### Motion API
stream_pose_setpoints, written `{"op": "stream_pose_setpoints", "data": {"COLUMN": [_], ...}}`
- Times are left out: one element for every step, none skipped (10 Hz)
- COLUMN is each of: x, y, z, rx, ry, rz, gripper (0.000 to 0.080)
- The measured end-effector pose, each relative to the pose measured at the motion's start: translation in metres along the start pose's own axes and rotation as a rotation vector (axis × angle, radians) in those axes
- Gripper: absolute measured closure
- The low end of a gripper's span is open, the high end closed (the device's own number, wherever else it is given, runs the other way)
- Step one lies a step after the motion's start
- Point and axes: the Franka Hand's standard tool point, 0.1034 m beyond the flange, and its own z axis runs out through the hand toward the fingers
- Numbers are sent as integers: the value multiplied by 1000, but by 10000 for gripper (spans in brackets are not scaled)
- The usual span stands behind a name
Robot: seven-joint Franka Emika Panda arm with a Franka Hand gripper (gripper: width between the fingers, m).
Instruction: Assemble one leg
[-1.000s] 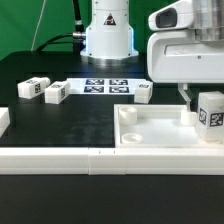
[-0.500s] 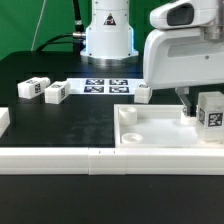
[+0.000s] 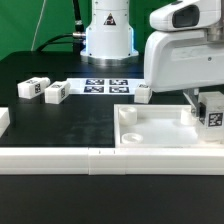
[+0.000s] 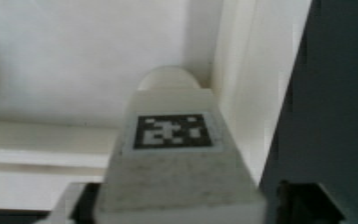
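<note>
gripper (image 3: pixel 207 101) clamped on 1 leg (image 3: pixel 213 113) | leg hung upright over panel (image 3: pixel 160 138) near corner, exterior view's right | insertion judged not yet done

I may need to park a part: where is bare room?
Bare table between the two loose legs, the panel and the front rail. Crowded: the panel's corner at the exterior view's right, where the hand holds the leg.

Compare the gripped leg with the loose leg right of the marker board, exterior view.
The gripped leg stands upright at a corner of the panel; the loose leg lies on the table. The gripper clamps the gripped leg; nothing touches the loose leg. Both are white with tags.
</note>
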Motion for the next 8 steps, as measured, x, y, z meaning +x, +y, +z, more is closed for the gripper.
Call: {"op": "stream_pose_setpoints", "data": {"x": [0,0,0,0,0,0,0,-1], "y": [2,2,2,3,3,4,6,7], "z": [0,0,0,0,0,0,0,1], "rx": [-1,-1,-1,-1,-1,3,9,13], "ry": [0,0,0,0,0,0,-1,-3], "rz": [3,3,4,41,39,110,304,438], "gripper": [505,505,505,505,505,505,505,505]}}
